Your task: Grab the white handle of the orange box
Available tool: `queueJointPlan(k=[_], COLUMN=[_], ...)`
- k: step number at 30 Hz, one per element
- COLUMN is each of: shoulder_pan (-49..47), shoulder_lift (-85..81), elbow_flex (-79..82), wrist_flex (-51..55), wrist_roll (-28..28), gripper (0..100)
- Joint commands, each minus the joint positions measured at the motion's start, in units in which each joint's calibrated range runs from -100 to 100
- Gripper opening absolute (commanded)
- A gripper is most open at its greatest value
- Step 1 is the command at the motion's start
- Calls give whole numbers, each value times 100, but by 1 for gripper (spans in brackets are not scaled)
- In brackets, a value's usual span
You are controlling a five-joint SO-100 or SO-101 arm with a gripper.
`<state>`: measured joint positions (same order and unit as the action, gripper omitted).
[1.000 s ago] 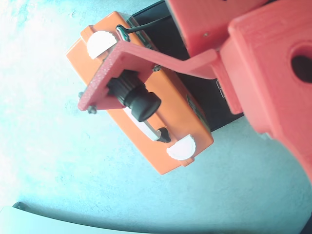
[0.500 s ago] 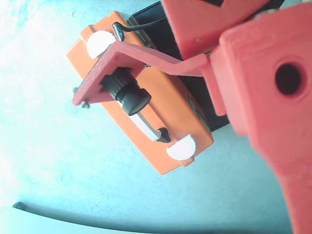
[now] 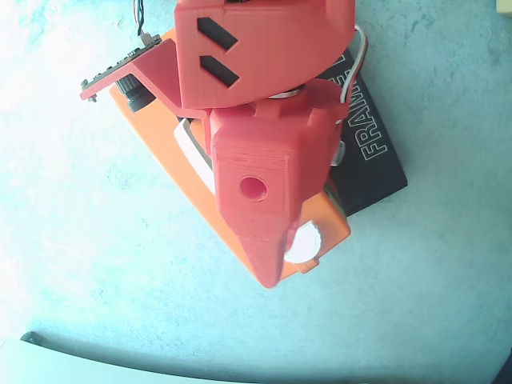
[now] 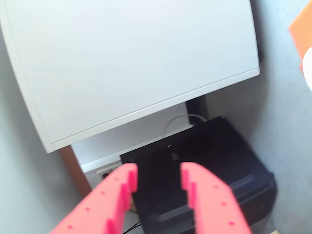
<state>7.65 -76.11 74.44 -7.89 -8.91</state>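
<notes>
In the overhead view the orange box lies slantwise on the pale table, mostly covered by my red-orange gripper, which hovers over it with its tip near the box's lower corner. A white strip shows on the box just left of the gripper. It may be part of the white handle, but the rest is hidden. A white half-round latch shows by the tip. In the wrist view the gripper is open and empty, and only an orange corner of the box shows at the top right.
A flat black box lettered "FRAME KIT" lies under or against the orange box's right side. In the wrist view a big white panel and a black device lie ahead of the fingers.
</notes>
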Motion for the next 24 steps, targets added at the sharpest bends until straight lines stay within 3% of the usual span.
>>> queueJointPlan(k=[1, 10, 19, 24], shoulder_pan=[-404, -1063, -1365, -1388], shoulder_lift=[639, 901, 1255, 1736], elbow_flex=[-953, -2043, -3186, -4409], wrist_flex=[-6, 3, 104, 1026], wrist_roll=[345, 909, 946, 946], gripper=[32, 29, 29, 29])
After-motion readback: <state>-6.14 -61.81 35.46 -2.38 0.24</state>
